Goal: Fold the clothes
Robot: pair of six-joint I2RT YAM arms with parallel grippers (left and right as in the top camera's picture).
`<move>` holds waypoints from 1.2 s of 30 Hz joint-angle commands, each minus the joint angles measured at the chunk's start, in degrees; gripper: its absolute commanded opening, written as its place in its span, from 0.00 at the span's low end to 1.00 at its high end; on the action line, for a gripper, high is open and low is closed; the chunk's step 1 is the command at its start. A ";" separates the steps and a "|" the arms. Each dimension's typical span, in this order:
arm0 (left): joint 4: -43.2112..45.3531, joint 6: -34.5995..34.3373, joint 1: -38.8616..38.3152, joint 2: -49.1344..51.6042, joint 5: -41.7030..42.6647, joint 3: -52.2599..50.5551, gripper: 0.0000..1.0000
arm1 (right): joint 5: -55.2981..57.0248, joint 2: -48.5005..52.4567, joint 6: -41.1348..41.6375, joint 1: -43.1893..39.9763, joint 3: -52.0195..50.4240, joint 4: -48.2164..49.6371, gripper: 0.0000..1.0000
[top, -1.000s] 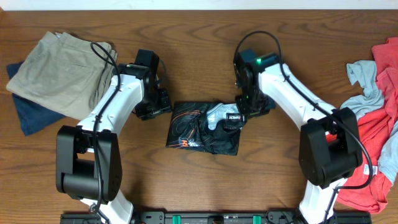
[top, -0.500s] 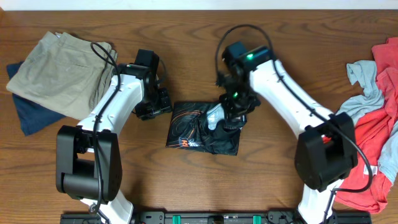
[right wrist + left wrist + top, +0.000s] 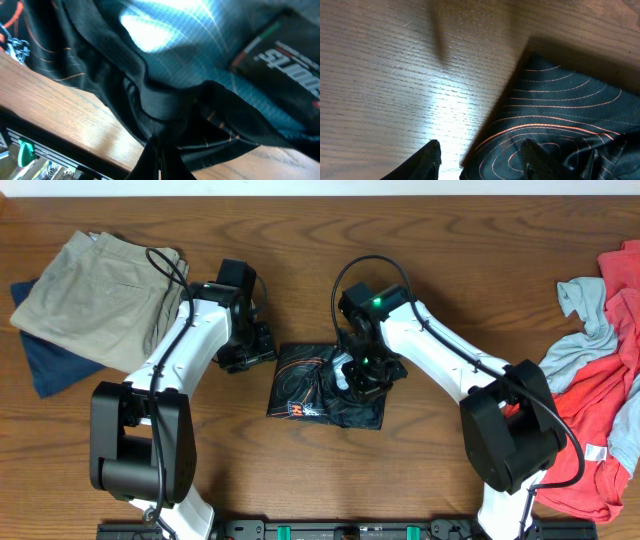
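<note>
Nothing is held between the closed fingers of the right gripper [image 3: 160, 152], which is above a dark fold of the black garment [image 3: 300, 390]. Just beyond those fingertips the cloth lies in deep creases. A pale blue lining shows farther out, and a black label [image 3: 280, 55] with white lettering sits off to one side. Beside the fingers, a strip of the wooden table [image 3: 300, 240] shows past the garment's hem. From overhead, the right arm [image 3: 440, 345] reaches in from its base at the table's front edge, bends at the elbow and points its wrist down onto the middle of the garment, which lies in a rough rectangle at the table's centre

The left gripper [image 3: 480, 162] is spread, its two dark fingertips apart and holding nothing. One fingertip sits over bare wood, the other over black cloth marked with thin curved orange lines. The garment's corner lies just ahead of this gripper. From overhead, the left arm [image 3: 185, 340] rises from its base and turns inward, its wrist low beside the garment's upper left corner

Well away from the left gripper, on its outer side, khaki trousers [image 3: 95, 295] lie folded on a navy cloth [image 3: 50, 365]. Well away from the right gripper, on its outer side, a loose pile of red and grey clothes [image 3: 600, 410] lies at the table's edge
</note>
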 commanded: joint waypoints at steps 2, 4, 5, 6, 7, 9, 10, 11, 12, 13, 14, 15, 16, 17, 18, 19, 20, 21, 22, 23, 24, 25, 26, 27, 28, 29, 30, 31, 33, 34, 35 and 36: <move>-0.31 -0.52 -0.09 0.28 -0.50 -0.50 0.53 | 1.90 -0.04 2.47 0.50 -0.37 -3.74 0.01; -0.33 -0.52 -0.09 0.28 -0.50 -0.50 0.53 | 1.92 -0.04 2.45 0.46 -0.37 -7.65 0.01; -0.33 -0.50 -0.09 0.28 -0.50 -0.50 0.53 | 2.16 -0.04 2.45 0.46 -0.37 -9.20 0.01; -0.31 -0.52 -0.09 0.28 -0.50 -0.50 0.53 | 2.64 -0.04 2.43 0.46 -0.37 -10.78 0.01; -0.31 -0.52 -0.09 0.28 -0.50 -0.50 0.53 | 3.28 -0.04 2.47 0.46 -0.37 -11.67 0.01; -0.31 -0.50 -0.09 0.28 -0.50 -0.50 0.53 | 3.85 -0.04 2.45 0.46 -0.37 -12.90 0.02; -0.28 -0.52 -0.09 0.28 -0.50 -0.50 0.53 | 3.82 -0.04 2.45 0.46 -0.37 -13.11 0.03; -0.28 -0.52 -0.09 0.28 -0.50 -0.50 0.53 | 3.80 -0.04 2.43 0.48 -0.37 -13.07 0.08; -0.28 -0.52 -0.09 0.28 -0.50 -0.50 0.53 | 3.82 -0.04 2.36 0.48 -0.37 -12.98 0.18; -0.26 -0.52 -0.09 0.28 -0.50 -0.50 0.53 | 3.82 -0.04 1.99 0.46 -0.37 -12.83 0.20; -0.26 -0.50 -0.09 0.28 -0.50 -0.50 0.53 | 3.87 -0.04 1.70 0.46 -0.37 -12.63 0.21; -0.26 -0.50 -0.09 0.28 -0.50 -0.50 0.53 | 3.85 -0.04 1.36 0.44 -0.35 -12.59 0.22; -0.28 -0.50 -0.09 0.28 -0.50 -0.50 0.53 | 3.87 -0.04 1.29 0.33 -0.31 -12.61 0.22; -0.28 -0.50 -0.09 0.28 -0.50 -0.50 0.53 | 4.04 -0.04 1.29 0.15 -0.20 -12.74 0.22; -0.28 -0.50 -0.09 0.28 -0.50 -0.50 0.53 | 4.28 -0.07 1.33 -0.04 0.00 -12.90 0.22; -0.28 -0.50 -0.09 0.28 -0.50 -0.50 0.53 | 4.50 -0.07 1.36 -0.37 0.31 -12.94 0.22; -0.28 -0.50 -0.09 0.28 -0.50 -0.50 0.53 | 4.70 -0.07 1.33 -0.68 0.74 -13.18 0.22; -0.28 -0.52 -0.09 0.28 -0.50 -0.50 0.53 | 4.70 -0.07 1.33 -1.03 1.29 -13.14 0.22; -0.28 -0.50 -0.09 0.28 -0.50 -0.50 0.53 | 4.68 -0.07 1.36 -1.46 2.08 -13.00 0.21; -0.28 -0.50 -0.09 0.28 -0.50 -0.50 0.53 | 4.68 -0.07 1.36 -1.81 2.86 -12.79 0.19; -0.28 -0.50 -0.09 0.28 -0.50 -0.50 0.53 | 4.68 -0.07 1.36 -2.19 3.78 -12.52 0.19; -0.28 -0.50 -0.09 0.28 -0.50 -0.50 0.53 | 4.68 -0.07 1.36 -2.56 4.90 -12.13 0.18; -0.26 -0.50 -0.09 0.28 -0.50 -0.50 0.53 | 4.63 -0.07 1.36 -2.75 5.77 -11.74 0.19; -0.26 -0.50 -0.09 0.28 -0.50 -0.50 0.54 | 4.63 -0.07 1.36 -2.93 6.51 -11.32 0.19; -0.26 -0.50 -0.09 0.28 -0.50 -0.50 0.53 | 4.66 -0.07 1.33 -2.93 7.08 -10.93 0.22; -0.28 -0.50 -0.09 0.28 -0.50 -0.50 0.53 | 4.66 -0.07 1.36 -2.93 7.17 -10.40 0.27; -0.28 -0.50 -0.09 0.28 -0.50 -0.50 0.53 | 4.66 -0.07 1.36 -2.91 7.17 -9.99 0.31; -0.31 -0.50 -0.09 0.28 -0.50 -0.50 0.53 | 4.55 -0.04 1.40 -2.71 7.08 -9.73 0.33; -0.33 -0.50 -0.09 0.28 -0.50 -0.50 0.53 | 4.20 -0.04 1.38 -2.12 6.56 -9.40 0.38; -0.33 -0.52 -0.09 0.28 -0.48 -0.50 0.53 | 4.22 -0.04 1.38 -1.79 6.32 -9.40 0.38; -0.31 -0.52 -0.09 0.28 -0.48 -0.50 0.53 | 4.20 -0.04 1.38 -1.36 5.95 -9.40 0.38; -0.31 -0.52 -0.09 0.28 -0.48 -0.50 0.53 | 4.17 -0.04 1.44 -0.90 5.44 -9.29 0.38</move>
